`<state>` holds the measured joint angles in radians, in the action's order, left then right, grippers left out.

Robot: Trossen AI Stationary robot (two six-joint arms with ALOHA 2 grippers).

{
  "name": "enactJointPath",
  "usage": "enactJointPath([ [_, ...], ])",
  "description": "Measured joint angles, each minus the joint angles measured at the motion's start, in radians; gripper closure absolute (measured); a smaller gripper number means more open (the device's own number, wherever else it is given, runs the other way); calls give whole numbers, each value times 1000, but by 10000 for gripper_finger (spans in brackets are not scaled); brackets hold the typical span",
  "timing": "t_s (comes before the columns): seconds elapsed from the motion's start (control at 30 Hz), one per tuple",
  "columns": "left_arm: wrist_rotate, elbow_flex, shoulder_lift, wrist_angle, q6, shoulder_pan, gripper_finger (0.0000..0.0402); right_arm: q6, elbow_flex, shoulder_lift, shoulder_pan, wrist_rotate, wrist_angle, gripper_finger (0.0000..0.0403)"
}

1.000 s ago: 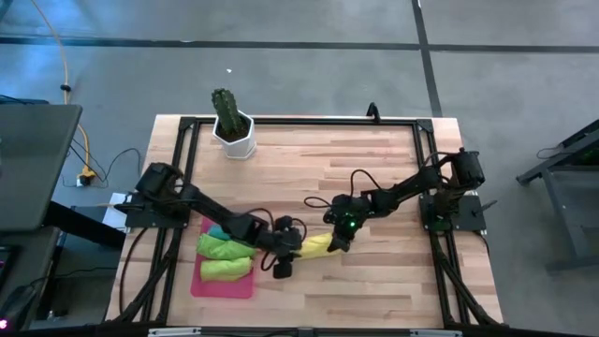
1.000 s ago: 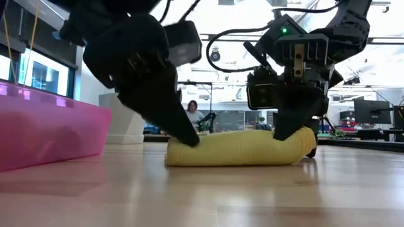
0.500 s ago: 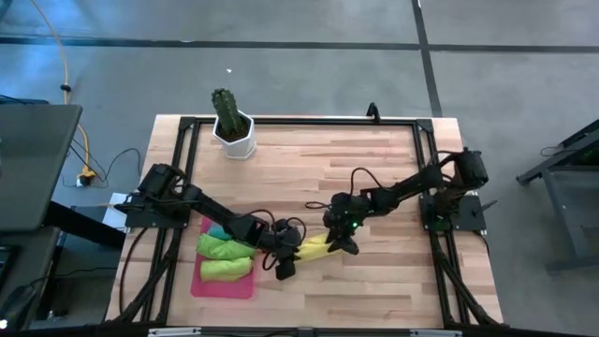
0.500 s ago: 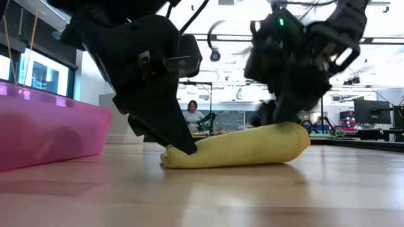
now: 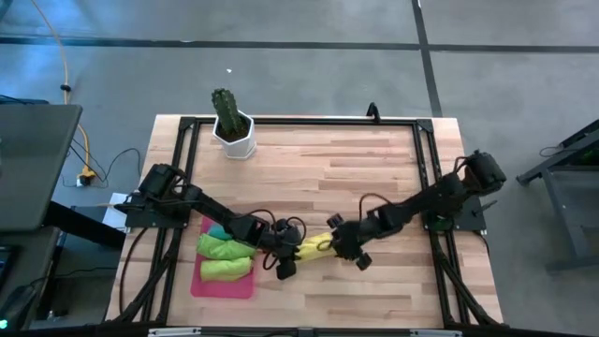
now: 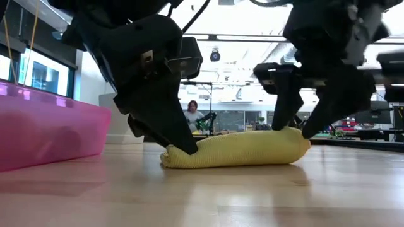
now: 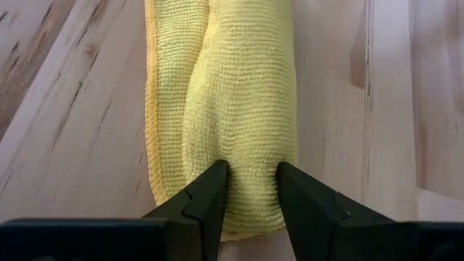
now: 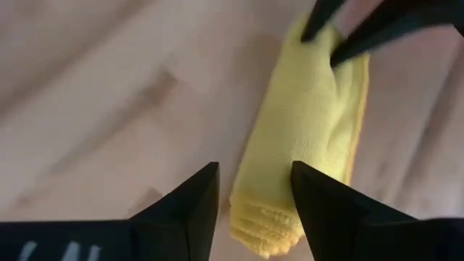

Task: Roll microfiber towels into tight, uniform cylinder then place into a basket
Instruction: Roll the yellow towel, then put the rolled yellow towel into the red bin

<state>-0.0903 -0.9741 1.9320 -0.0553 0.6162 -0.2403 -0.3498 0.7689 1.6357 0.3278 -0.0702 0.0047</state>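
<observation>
Wooden table (image 5: 374, 168) holds a rolled yellow towel (image 6: 237, 149) beside the pink basket (image 5: 223, 284). Left gripper (image 7: 251, 192) pinches one end of the roll. Right gripper (image 8: 254, 190) hovers above the other end, fingers spread, gripping nothing.

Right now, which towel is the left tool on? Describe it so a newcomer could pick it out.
Start at the pink basket near the table's front left corner, which holds rolled green towels. Just to its right, on bare wood, lies the yellow towel, rolled into a cylinder, with the left tool pinching one end. It is the only yellow one and the only one outside the basket.
</observation>
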Motion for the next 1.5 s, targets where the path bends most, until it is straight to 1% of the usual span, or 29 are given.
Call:
enactJointPath([
  [0.1,3,0,1,-1,2,5,286,5,0,12,50,161,-2,242],
  [0.17,4,1,1,-3,2,5,286,26,0,21,70,230,1,242],
  [0.3,11,2,2,-16,11,5,286,85,1,58,86,242,5,242],
  [0.47,61,3,5,-67,13,7,286,163,5,115,87,245,22,242],
  [0.63,66,4,3,-72,12,7,286,321,5,135,84,243,28,243],
  [0.7,66,4,-5,-67,-9,7,286,372,5,136,79,228,26,250],
  [0.8,65,5,-29,-53,-56,7,286,433,7,136,71,178,20,273],
  [0.9,65,5,-57,-37,-93,6,286,493,7,136,63,136,7,309],
  [1.07,65,5,-89,-9,-151,-2,286,561,6,135,44,61,3,383],
  [1.13,65,5,-99,-11,-177,-11,285,600,6,136,26,0,5,393],
  [1.2,53,5,-106,-16,-213,-23,280,668,5,137,4,-60,6,389],
  [1.23,35,5,-108,-16,-240,-32,276,706,5,138,-10,-91,9,385],
  [1.33,-61,5,-109,-22,-317,-61,262,796,3,139,-47,-169,18,379],
  [1.5,-253,3,-103,-21,-380,-101,243,856,2,140,-74,-213,25,380],
])
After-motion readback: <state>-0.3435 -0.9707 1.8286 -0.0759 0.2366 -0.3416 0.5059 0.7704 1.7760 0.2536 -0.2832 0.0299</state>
